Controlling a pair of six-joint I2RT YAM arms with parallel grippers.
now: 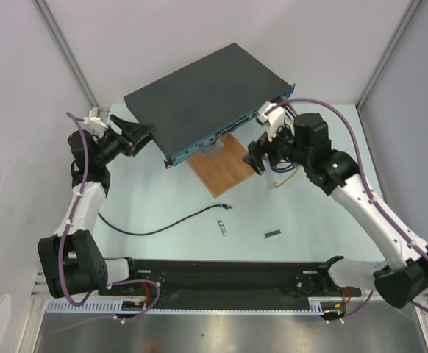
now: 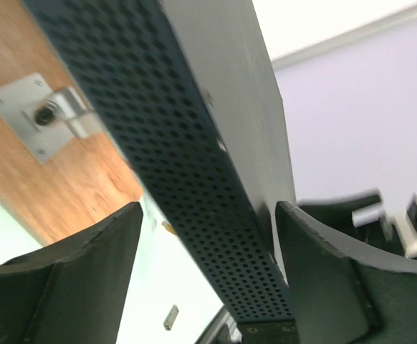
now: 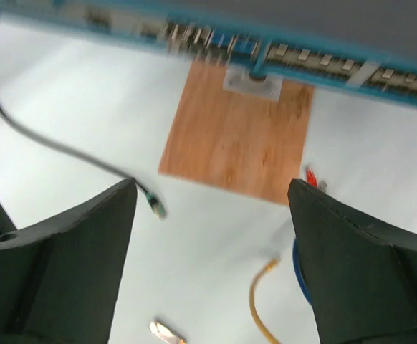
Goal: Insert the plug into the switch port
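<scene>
**A:** Top view first. Your plug (image 1: 227,208) lies flat on the table (image 1: 162,195) at the end of the black cable (image 1: 155,229). It is just off the near corner of the wooden board (image 1: 225,165) and well apart from the port row (image 1: 232,123) on the switch (image 1: 199,95). Neither the left gripper (image 1: 134,136) nor the right gripper (image 1: 259,158) holds it.

**B:** What could go wrong?

**A:** The tip is small and low. If you pinch the cable behind it, I'd expect the plug to droop or twist at the port.

**B:** Left wrist?

**A:** Your fingers (image 2: 72,287) are spread on either side of the switch's perforated side, and bare table shows past one of them. With the box unclamped, I'd judge that a push could shift it on its metal bracket (image 2: 47,118).

**B:** Right wrist?

**A:** The jaws are wide apart with nothing between them. The plug (image 3: 155,206) sits just beside the finger at the left of that view. Its long axis lies flat along the table and the tip points away from the ports (image 3: 216,39) at the top. You'd have to turn it nearly right round before it lines up.
</scene>
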